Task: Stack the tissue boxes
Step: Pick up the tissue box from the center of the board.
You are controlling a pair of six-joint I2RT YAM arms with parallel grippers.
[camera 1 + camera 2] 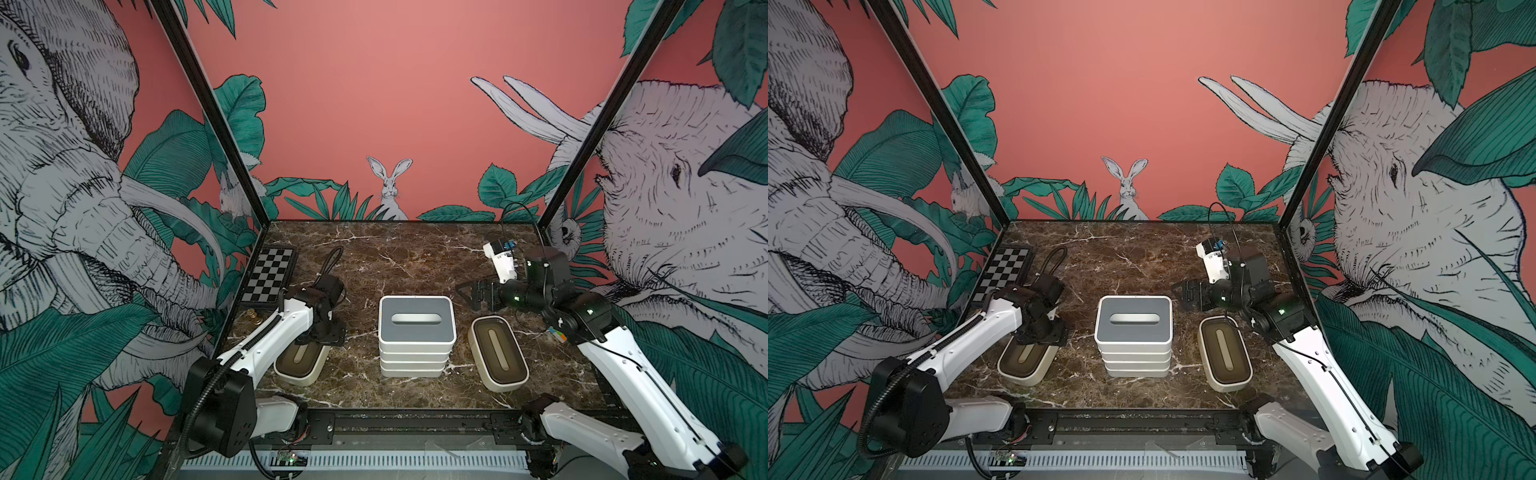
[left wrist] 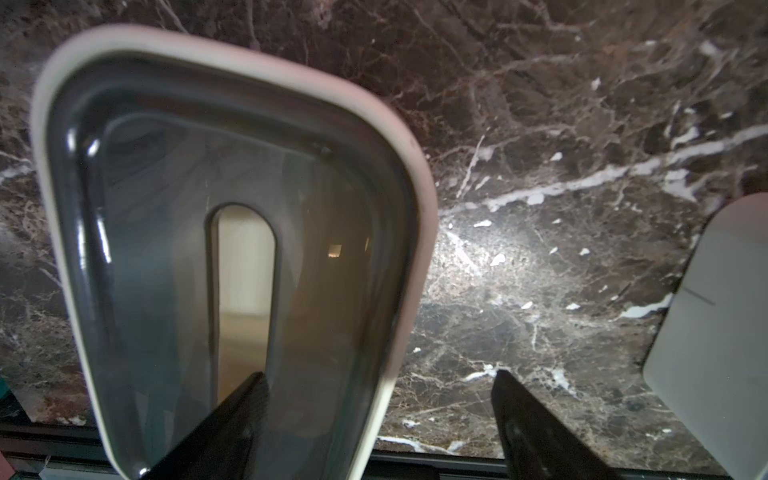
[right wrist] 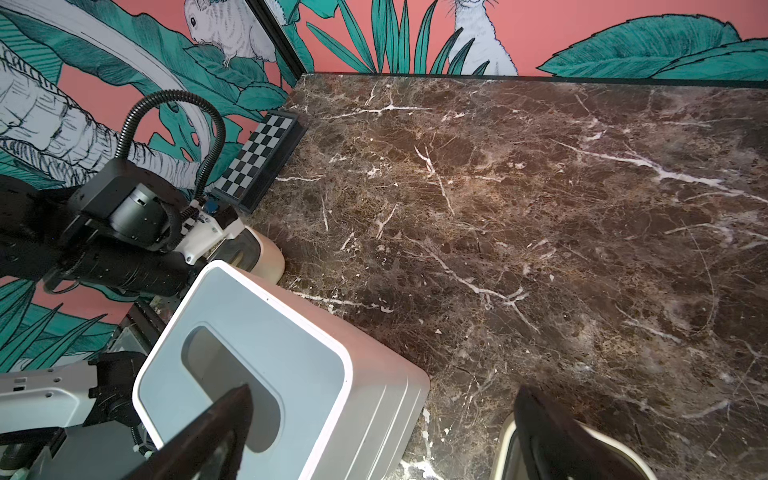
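A stack of several tissue boxes [image 1: 417, 332] [image 1: 1133, 332] [image 3: 257, 357] stands mid-table, white-bodied with a grey slotted lid on top. A cream tissue box [image 1: 300, 365] [image 1: 1023, 363] [image 2: 232, 124] with a dark brown lid lies to its left. My left gripper [image 1: 318, 337] [image 1: 1040, 337] [image 2: 378, 374] hangs open just over it, one finger above the lid, the other above bare table. A second cream box [image 1: 497, 353] [image 1: 1225, 353] lies right of the stack. Behind it my right gripper [image 1: 467, 293] [image 1: 1179, 293] [image 3: 382, 388] is open and holds nothing.
A black-and-white checkered board [image 1: 270, 274] [image 1: 1003, 272] [image 3: 266, 158] lies at the back left by the wall. A small multicoloured cube [image 1: 557, 334] shows beside the right arm. A small brass-coloured piece [image 1: 254, 318] sits at the left edge. Frame posts and walls bound the marble table [image 1: 395, 257].
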